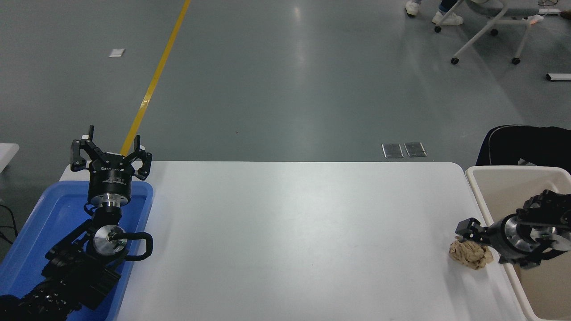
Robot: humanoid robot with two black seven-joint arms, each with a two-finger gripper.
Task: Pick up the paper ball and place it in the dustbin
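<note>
One paper ball (470, 254) lies at the table's (294, 232) lower right, beside the dustbin (490, 187). Right gripper (468, 232) is just above it, spread unclear. Left gripper (110, 154), spread wide, hangs over the blue tray (40, 223) at lower left.

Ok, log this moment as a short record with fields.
paper ball: on the white table, near its right edge, beside the dustbin
dustbin: cream, off the table's right edge
right end effector: low over the ball's far side; grip not readable
left end effector: open, parked above the blue tray
</note>
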